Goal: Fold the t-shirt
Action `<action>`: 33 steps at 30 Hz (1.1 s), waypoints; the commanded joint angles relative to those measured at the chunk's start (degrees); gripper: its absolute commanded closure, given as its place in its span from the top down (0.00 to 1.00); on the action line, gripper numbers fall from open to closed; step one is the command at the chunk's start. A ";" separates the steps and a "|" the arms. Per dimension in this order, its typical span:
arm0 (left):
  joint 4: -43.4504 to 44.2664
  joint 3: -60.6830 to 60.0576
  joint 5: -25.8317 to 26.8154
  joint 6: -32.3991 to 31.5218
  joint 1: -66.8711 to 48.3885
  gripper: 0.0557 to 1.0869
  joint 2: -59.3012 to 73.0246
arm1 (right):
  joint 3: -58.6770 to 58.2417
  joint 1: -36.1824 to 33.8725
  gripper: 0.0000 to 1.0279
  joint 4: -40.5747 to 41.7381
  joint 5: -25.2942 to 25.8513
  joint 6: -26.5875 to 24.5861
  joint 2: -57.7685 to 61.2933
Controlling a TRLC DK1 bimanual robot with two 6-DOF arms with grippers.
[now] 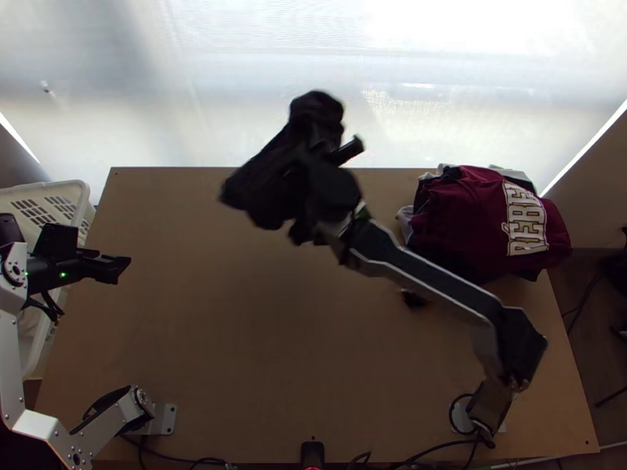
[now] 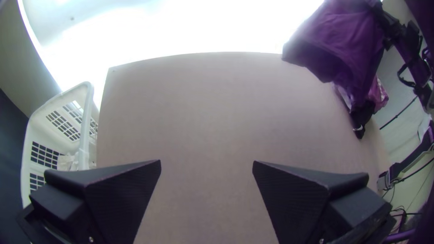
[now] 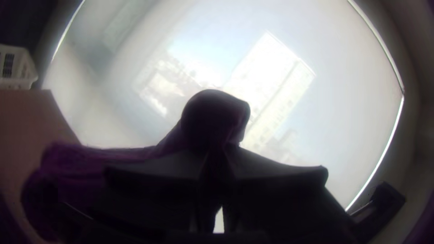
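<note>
Over the table's far part in the top view, my right gripper (image 1: 320, 135) holds a dark t-shirt (image 1: 262, 188) in the air, bunched at the grip and hanging loosely. The left wrist view shows the shirt (image 2: 339, 45) as a purple drape off the table's far edge area. In the right wrist view the fingers of my right gripper (image 3: 219, 165) are closed on the cloth (image 3: 210, 117), part of which sticks up beyond them. My left gripper (image 1: 119, 269) is over the table's left edge; in its wrist view the left gripper (image 2: 206, 163) stands open with nothing between its fingers.
A pile of clothes with a maroon printed garment (image 1: 486, 219) on top lies at the table's back right. A white basket (image 1: 78, 196) stands beside the left edge. Bare tabletop (image 1: 235, 313) stretches between the arms' bases. Cables run along the near edge.
</note>
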 commanded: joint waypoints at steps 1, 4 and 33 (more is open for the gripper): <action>-1.71 1.93 -0.20 -1.55 -0.34 0.96 -0.08 | -1.77 -9.14 0.03 -5.32 -3.02 7.67 -7.20; -2.06 2.37 -0.37 -2.61 -0.51 0.96 -0.43 | -5.02 -10.99 0.03 -5.32 -3.11 8.63 -10.10; 0.40 1.75 -14.52 -17.46 -23.72 0.96 -1.75 | -37.10 -59.24 0.03 -11.47 -34.05 30.43 -34.01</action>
